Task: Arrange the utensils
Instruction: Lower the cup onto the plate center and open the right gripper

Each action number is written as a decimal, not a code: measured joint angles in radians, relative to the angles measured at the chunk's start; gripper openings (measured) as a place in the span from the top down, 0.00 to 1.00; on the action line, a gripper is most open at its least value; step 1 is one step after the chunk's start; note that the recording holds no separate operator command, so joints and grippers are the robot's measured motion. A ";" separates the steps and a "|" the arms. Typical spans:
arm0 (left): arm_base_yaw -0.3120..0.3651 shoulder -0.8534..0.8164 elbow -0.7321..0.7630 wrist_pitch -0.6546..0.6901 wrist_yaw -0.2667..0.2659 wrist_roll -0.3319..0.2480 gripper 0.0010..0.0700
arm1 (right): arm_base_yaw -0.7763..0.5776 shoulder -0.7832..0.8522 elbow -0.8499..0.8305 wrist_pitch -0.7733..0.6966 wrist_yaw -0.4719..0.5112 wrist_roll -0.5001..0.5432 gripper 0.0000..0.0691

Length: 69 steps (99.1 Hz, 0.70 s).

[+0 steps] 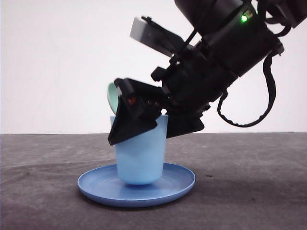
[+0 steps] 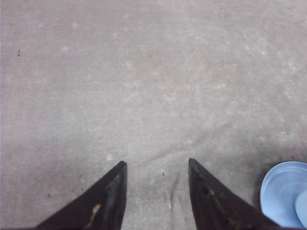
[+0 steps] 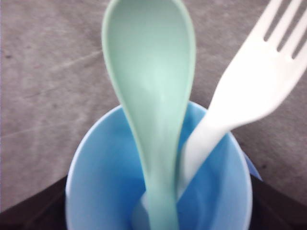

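A mint-green spoon [image 3: 151, 72] and a white fork [image 3: 254, 81] stand handle-down in the light blue cup [image 3: 96, 182], their heads sticking up over the rim. The cup [image 1: 140, 158] sits upright on the round blue plate [image 1: 96, 184]. My right gripper [image 3: 158, 211] is open and hangs right over the cup's mouth, with one dark finger on each side of the rim. From the front, one finger [image 1: 129, 120] covers the cup's rim and the spoon's bowl [image 1: 112, 96] peeks out behind it. My left gripper [image 2: 156, 165] is open over bare table, holding nothing.
The grey table [image 1: 249, 182] stretches out around the plate. In the left wrist view the plate's edge [image 2: 283, 191] shows beside my left gripper. A plain white wall [image 1: 57, 62] stands behind the table.
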 joint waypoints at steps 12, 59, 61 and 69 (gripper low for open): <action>0.000 0.000 0.000 0.000 0.000 0.000 0.68 | -0.001 0.008 0.000 0.000 0.009 -0.001 0.30; 0.000 0.000 0.000 0.000 0.000 0.000 0.68 | 0.000 0.008 0.000 0.002 0.008 -0.001 0.20; 0.000 0.000 0.000 0.000 0.000 0.000 0.68 | 0.000 0.008 0.000 0.002 0.008 -0.001 0.20; 0.000 0.000 0.000 0.000 0.000 0.000 0.68 | 0.000 0.008 0.000 0.002 0.008 -0.001 0.20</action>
